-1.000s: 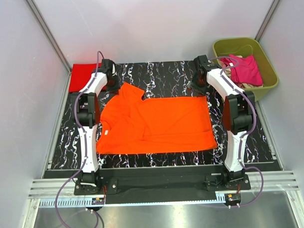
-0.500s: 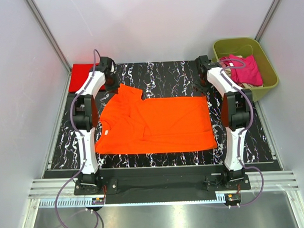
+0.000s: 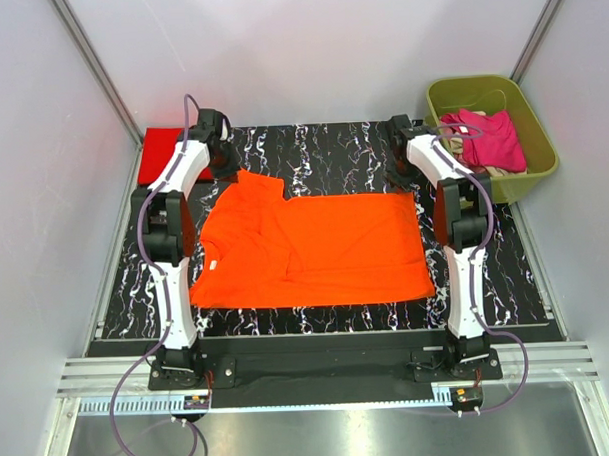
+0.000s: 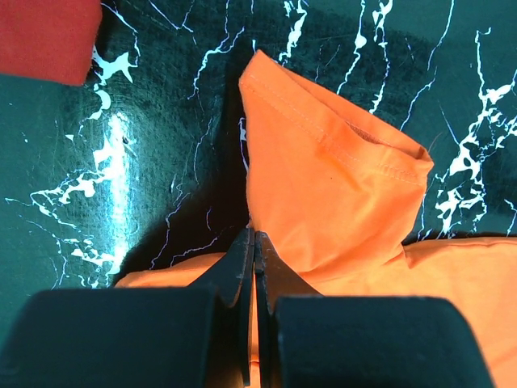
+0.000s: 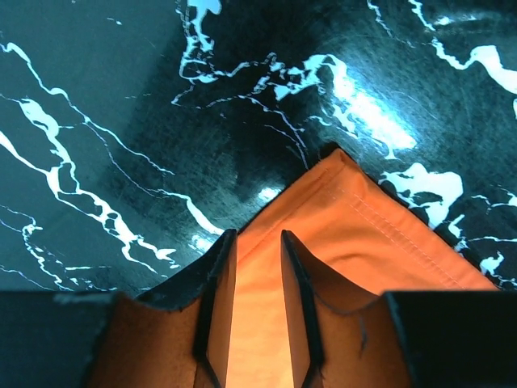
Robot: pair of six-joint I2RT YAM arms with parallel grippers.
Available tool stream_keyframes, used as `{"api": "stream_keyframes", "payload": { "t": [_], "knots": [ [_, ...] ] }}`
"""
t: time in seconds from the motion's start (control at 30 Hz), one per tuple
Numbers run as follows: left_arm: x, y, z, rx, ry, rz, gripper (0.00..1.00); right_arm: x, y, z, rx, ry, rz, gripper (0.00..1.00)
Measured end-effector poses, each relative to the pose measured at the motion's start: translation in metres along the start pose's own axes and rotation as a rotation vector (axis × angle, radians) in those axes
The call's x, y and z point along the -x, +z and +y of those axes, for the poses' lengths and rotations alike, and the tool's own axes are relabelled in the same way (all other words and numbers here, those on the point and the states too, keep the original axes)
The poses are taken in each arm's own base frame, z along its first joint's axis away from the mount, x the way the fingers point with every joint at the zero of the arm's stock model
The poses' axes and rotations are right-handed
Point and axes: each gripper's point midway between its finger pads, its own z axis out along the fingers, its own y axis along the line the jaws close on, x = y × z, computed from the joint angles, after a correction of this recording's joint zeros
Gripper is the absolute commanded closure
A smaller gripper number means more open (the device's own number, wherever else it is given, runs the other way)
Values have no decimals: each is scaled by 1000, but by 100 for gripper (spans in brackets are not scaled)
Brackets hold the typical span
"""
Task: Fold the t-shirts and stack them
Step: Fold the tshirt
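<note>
The orange t-shirt [image 3: 315,248] lies spread flat in the middle of the black marbled mat [image 3: 322,152], collar end towards the left arm. The left gripper [image 4: 252,242] is pinched tight on the fabric beside the raised sleeve. The right gripper [image 5: 257,267] sits over the far hem corner, jaws narrowly apart, orange cloth showing in the gap. A folded red shirt [image 3: 162,151] rests at the mat's far left corner; pink clothes [image 3: 494,139] fill the green bin [image 3: 542,165] on the right
</note>
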Motion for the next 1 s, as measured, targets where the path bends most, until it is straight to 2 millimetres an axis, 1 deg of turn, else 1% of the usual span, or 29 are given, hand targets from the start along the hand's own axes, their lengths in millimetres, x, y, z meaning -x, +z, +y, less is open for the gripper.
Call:
{"api": "stream_keyframes", "payload": {
  "t": [0.17,0.27,0.4,0.63,0.87,0.97,1.0],
  "knots": [
    [0,0,-1,-4,0,1,100,-5,3,10,6,-13,1,60],
    [0,0,-1,-6,0,2,100,-14,5,12,-2,-33,11,59],
    [0,0,-2,-8,0,3,100,-22,6,9,-19,-50,23,58],
    [-1,0,-2,-13,0,4,100,-25,12,6,-39,-63,32,59],
    [-1,0,-3,-14,0,5,100,-23,15,11,-35,-99,30,63],
    [-2,0,-2,-14,0,7,100,-23,16,11,-35,-117,30,69],
    [-2,0,-2,-13,0,9,100,-23,16,10,-36,-123,31,74]
  ]
}}
